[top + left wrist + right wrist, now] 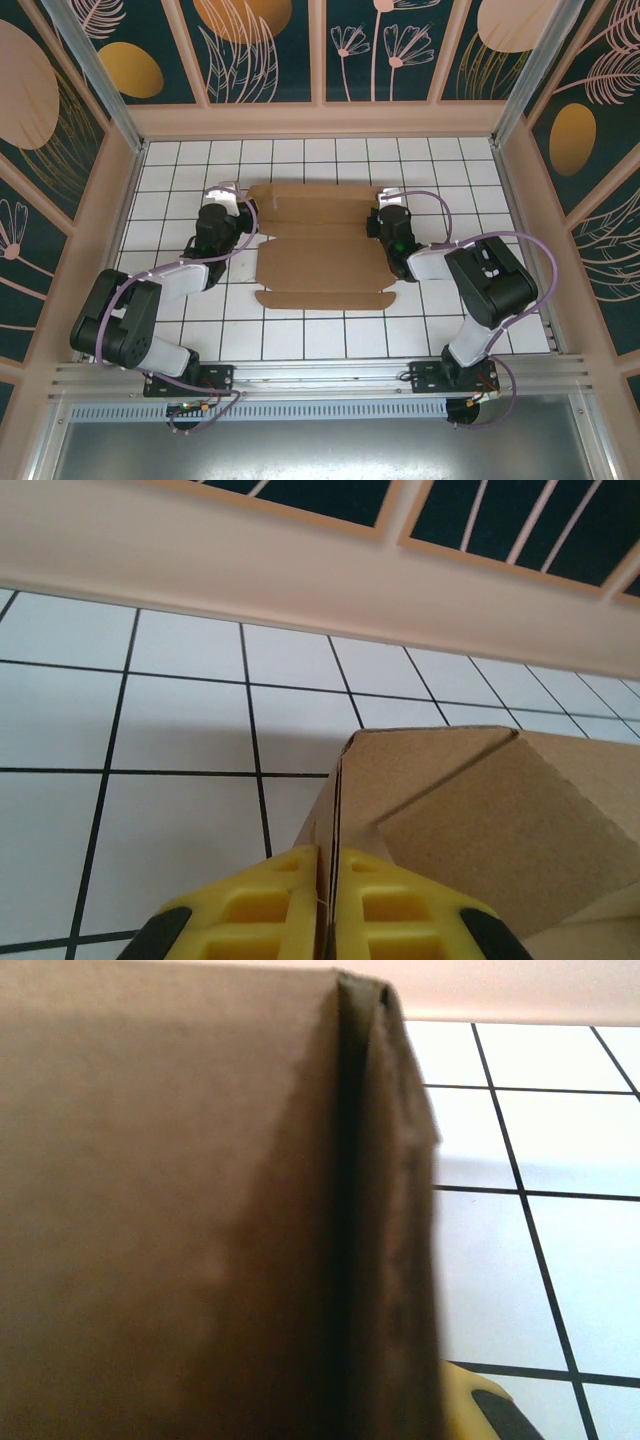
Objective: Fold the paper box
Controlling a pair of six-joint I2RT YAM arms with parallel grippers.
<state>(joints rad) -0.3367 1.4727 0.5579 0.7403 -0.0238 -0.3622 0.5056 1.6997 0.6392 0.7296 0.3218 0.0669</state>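
At tabletop [300, 335] centre: pinching paper box [320, 250] flap with left end effector [327, 870]; cannot tell grip of right end effector [386, 215]. Risk of tearing flap through uneven pulling.

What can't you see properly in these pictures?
- Top view: their own wrists hide the fingertips of the left gripper and the right gripper, and both ends of the paper box.
- Right wrist view: the box is close and blurry, covering all but one yellow finger; open or shut, I cannot tell.
- Left wrist view: the bottom edge cuts off the fingers pinching the cardboard.
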